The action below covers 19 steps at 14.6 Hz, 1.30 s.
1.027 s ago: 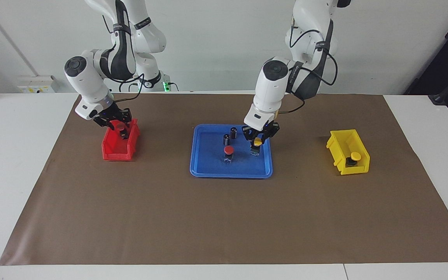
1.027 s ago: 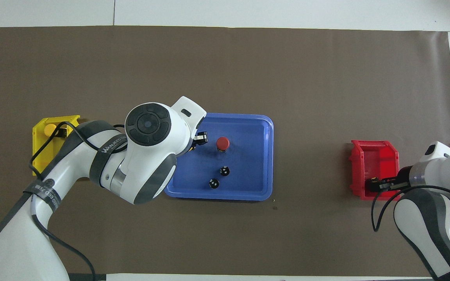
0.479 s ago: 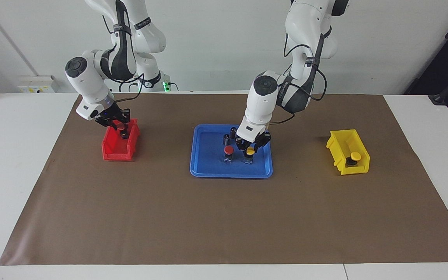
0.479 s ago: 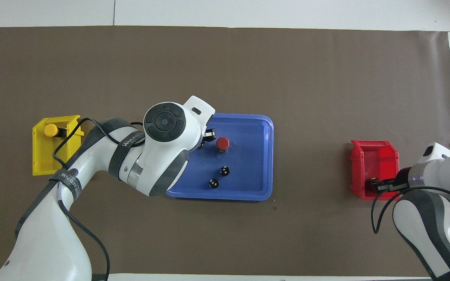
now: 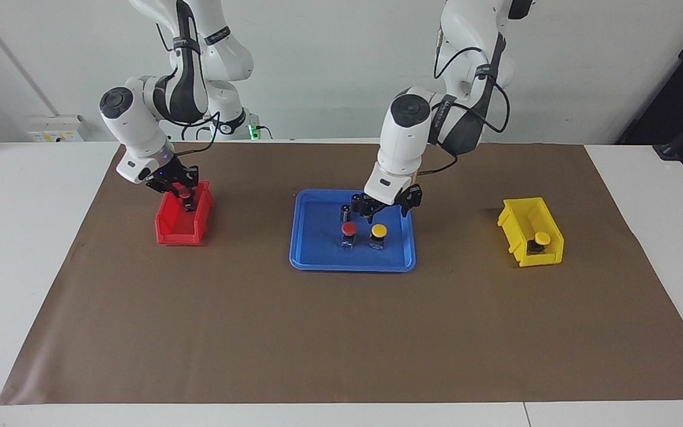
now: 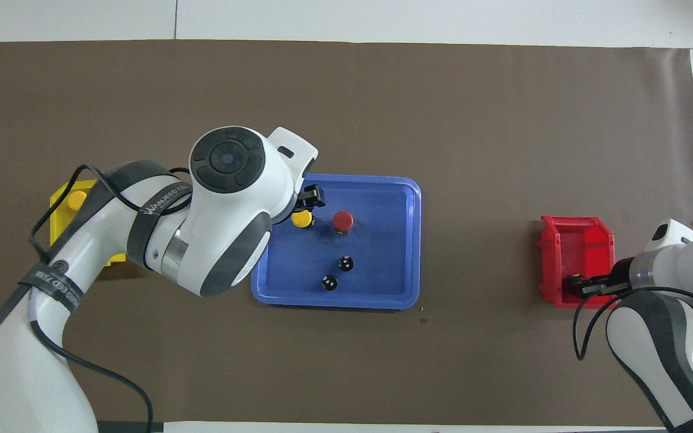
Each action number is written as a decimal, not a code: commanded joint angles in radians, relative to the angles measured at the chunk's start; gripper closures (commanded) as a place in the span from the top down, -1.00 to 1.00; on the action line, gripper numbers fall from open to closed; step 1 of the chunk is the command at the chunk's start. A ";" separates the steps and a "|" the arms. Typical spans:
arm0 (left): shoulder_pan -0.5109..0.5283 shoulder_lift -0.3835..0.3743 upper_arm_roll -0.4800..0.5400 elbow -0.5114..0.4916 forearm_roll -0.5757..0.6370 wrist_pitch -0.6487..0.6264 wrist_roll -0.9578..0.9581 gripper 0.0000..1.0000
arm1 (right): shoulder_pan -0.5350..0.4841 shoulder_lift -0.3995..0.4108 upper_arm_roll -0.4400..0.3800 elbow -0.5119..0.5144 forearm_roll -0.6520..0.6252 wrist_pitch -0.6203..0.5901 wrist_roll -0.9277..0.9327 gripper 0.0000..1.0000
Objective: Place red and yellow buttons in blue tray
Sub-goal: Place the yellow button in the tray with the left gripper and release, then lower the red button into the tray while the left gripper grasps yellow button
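On the left arm's sleeve in the overhead view a label begins "WANJEED". In the facing view, at frame left the right gripper (image 5: 176, 191) pinches a red button (image 5: 184, 193) over the red bin (image 5: 171, 228). Mid-frame, the blue tray (image 5: 318, 258) holds a second red button (image 5: 348, 230), a yellow button (image 5: 379, 230) and two dark cylinders (image 5: 345, 210); above, the left gripper (image 5: 388, 207) hangs with jaws spread. At frame right, the yellow bin (image 5: 516, 228) holds another yellow button (image 5: 542, 238). Brown paper (image 5: 341, 332) covers the white surface (image 5: 27, 237).

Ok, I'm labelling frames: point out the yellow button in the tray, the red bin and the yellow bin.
yellow button (image 5: 379, 229), facing view, domed cap
red bin (image 5: 171, 232), facing view, side wall
yellow bin (image 5: 518, 223), facing view, side wall
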 commanded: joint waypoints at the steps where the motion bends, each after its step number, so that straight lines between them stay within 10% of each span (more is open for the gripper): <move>1: 0.145 -0.036 0.004 -0.012 -0.013 -0.072 0.208 1.00 | -0.010 0.044 0.013 0.161 -0.005 -0.141 -0.025 -0.59; 8: 0.475 -0.028 0.001 -0.016 -0.005 -0.037 0.635 1.00 | 0.192 0.179 0.030 0.606 0.003 -0.421 0.226 -0.59; 14: 0.607 -0.030 0.001 -0.093 -0.004 0.111 0.803 0.95 | 0.470 0.404 0.031 0.758 0.110 -0.204 0.695 -0.59; 19: 0.630 -0.039 0.001 -0.188 -0.005 0.197 0.806 0.48 | 0.519 0.464 0.033 0.694 0.113 -0.064 0.748 -0.59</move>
